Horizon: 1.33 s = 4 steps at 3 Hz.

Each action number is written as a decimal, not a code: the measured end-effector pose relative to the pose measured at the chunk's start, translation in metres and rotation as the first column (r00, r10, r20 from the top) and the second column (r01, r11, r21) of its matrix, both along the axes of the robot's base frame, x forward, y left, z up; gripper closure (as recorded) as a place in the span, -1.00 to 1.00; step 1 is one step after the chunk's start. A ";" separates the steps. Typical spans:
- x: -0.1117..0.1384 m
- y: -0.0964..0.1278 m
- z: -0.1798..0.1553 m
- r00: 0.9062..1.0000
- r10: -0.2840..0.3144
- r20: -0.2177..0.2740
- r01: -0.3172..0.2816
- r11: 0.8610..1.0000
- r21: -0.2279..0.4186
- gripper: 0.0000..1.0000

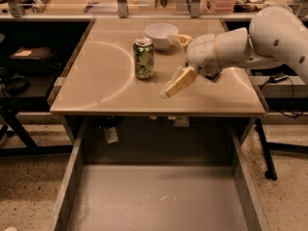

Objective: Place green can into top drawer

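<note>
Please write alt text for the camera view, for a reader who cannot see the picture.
A green can stands upright on a tan table; the robot's tool, fingers open, hovers to its right in the picture, not touching. A white bowl sits behind the can, and the grey top drawer below is pulled open.

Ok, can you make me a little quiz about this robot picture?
1. True or false: the green can stands upright on the table.
2. Where is the robot's open hand? A) down in the drawer B) over the table, beside the can, not touching it C) squeezing the can
3. Fill in: the top drawer below the table is pulled ____.
Key: 1 true; 2 B; 3 open.
</note>
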<state>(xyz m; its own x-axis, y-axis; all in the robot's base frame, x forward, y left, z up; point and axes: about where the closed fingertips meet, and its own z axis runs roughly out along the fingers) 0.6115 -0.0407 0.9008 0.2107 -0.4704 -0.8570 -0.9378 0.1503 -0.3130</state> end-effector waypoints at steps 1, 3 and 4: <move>0.027 0.017 -0.002 1.000 -0.019 -0.011 0.020 0.997 0.073 -1.00; 0.056 0.037 -0.038 0.988 -0.085 -0.125 0.097 0.991 0.090 -1.00; 0.063 0.042 -0.047 0.982 -0.099 -0.160 0.116 0.988 0.105 -1.00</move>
